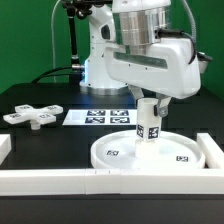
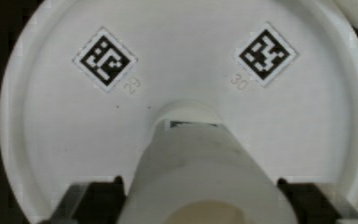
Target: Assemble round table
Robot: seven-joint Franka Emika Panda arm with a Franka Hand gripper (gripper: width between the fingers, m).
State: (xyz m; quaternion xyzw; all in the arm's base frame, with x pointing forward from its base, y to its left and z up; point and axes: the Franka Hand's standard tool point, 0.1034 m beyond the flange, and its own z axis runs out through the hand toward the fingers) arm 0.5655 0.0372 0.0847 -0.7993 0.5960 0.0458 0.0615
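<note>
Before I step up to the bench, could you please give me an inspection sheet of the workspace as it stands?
Surface: black table, edged by white border rails at the front and the exterior view's right.
Job's things: round disc lies flat; short leg stands upright on its middle; cross-shaped base lies apart, toward the exterior view's left.
Clutter: only the marker board, behind the disc.
Grippers: gripper shut on the leg from above.
Cables: a dark cable seems to hang behind the arm; too small to be sure.
Surroundings: green backdrop.
</note>
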